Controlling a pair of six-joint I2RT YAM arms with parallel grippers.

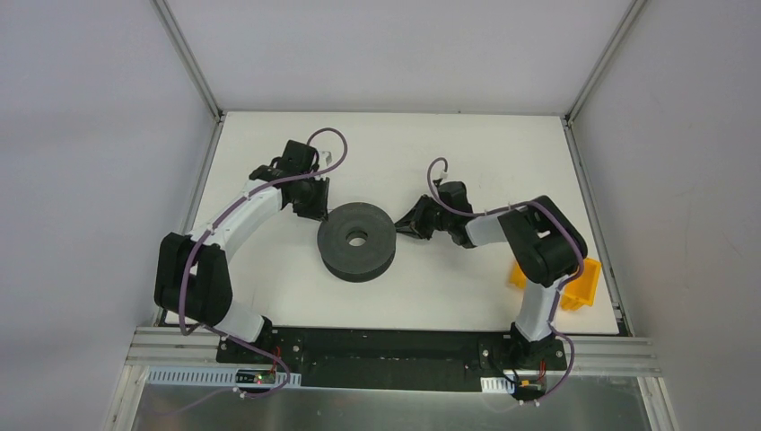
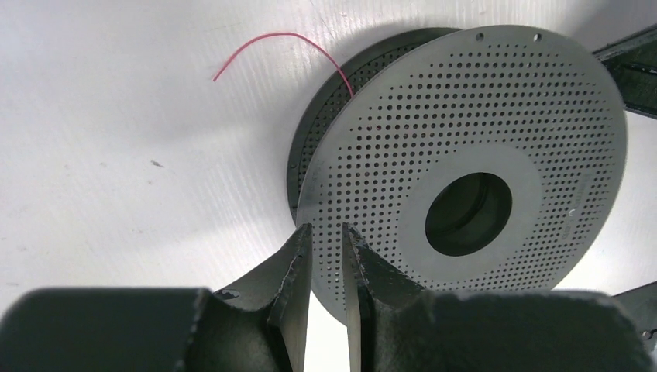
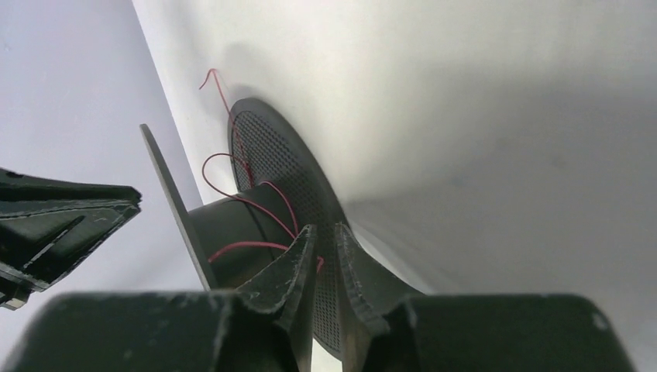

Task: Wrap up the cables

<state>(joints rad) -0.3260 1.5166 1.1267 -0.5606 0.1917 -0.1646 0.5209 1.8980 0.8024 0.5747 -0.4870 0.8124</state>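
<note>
Cables (image 3: 248,243) sat in loose red loops on the spool (image 1: 356,241) core, with the free tail out on the table (image 1: 269,296). To wind well, I'd brace the flange with one arm and feed the tail under light tension with the other, so turns lie flat. Left gripper (image 2: 325,240) and right gripper (image 3: 325,240) each had jaws a slit apart at the flange rim, and I couldn't tell if either clamped anything. Right wrist showed the slack loops, left wrist only the tail, top view no wire.

cable (image 2: 290,33) mostly out of sight behind the perforated flange of the spool (image 2: 434,132)
</note>
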